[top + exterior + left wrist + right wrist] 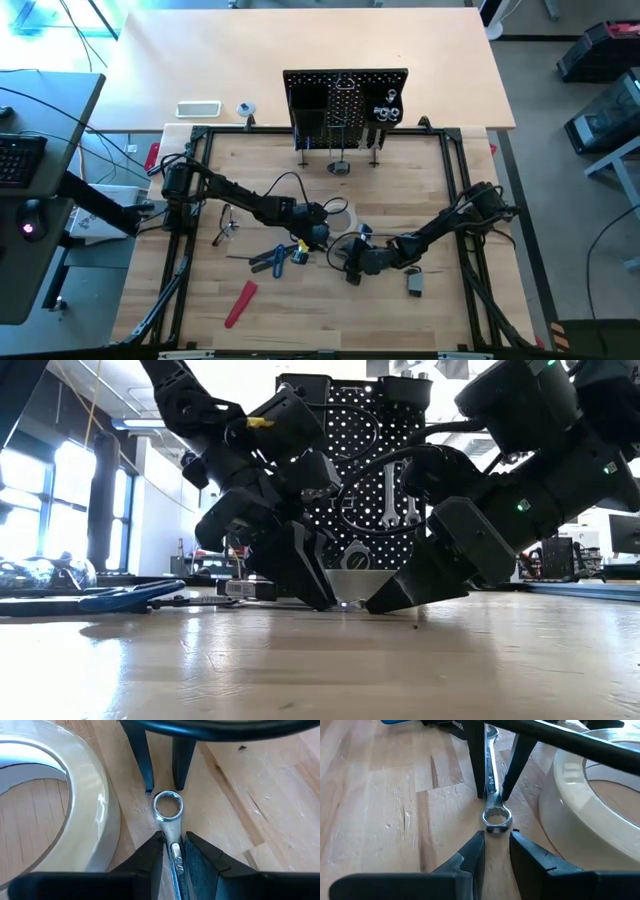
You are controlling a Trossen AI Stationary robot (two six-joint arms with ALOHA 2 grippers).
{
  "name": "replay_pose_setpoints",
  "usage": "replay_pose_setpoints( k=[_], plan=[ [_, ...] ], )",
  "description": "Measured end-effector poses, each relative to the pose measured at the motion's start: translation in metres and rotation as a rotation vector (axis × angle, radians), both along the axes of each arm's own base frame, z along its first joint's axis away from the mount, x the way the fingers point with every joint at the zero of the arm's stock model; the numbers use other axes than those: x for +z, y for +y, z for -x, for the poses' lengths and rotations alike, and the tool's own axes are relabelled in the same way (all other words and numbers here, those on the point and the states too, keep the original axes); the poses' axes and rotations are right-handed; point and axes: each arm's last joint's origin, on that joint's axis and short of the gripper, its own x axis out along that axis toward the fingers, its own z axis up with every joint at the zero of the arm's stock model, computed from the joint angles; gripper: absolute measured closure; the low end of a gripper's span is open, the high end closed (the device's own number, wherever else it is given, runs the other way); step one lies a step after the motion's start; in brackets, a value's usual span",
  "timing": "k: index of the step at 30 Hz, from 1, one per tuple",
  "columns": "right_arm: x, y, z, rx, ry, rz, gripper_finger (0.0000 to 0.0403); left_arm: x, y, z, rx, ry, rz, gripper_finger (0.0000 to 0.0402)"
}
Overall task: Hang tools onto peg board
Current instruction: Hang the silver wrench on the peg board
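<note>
A silver wrench (173, 832) lies flat on the wooden table between my two grippers, its ring end (168, 805) toward the right gripper. My left gripper (174, 842) is narrowly open, one finger on each side of the wrench's shaft. My right gripper (496, 837) is open, fingertips down at the table just beyond the ring end (496, 818). A white tape roll (340, 215) lies flat right beside them. The peg board (345, 100) stands upright at the far side, with wrenches (388, 110) hanging on it. My left gripper has its fingers (155, 855) slanting down from the table's left, along both sides of the wrench's shaft (491, 780). A thin gap shows at one finger, and I cannot tell whether the other touches. The wrench lies on the table.
Blue-handled pliers (280, 258) and a red-handled tool (240, 303) lie left of the grippers. A small grey tool (415, 285) lies to the right, and another small tool (225, 228) at the left. There is bare wood toward the near edge and before the peg board.
</note>
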Motion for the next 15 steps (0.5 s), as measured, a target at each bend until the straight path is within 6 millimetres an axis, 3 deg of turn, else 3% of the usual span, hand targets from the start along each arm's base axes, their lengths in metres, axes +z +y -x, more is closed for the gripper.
replay_pose_setpoints(
  k=[15],
  plan=[
    [0.012, 0.000, -0.002, 0.003, -0.061, 0.055, 0.0321, 0.000, 0.000, 0.000, 0.003, -0.003, -0.005, 0.0326]
  ],
)
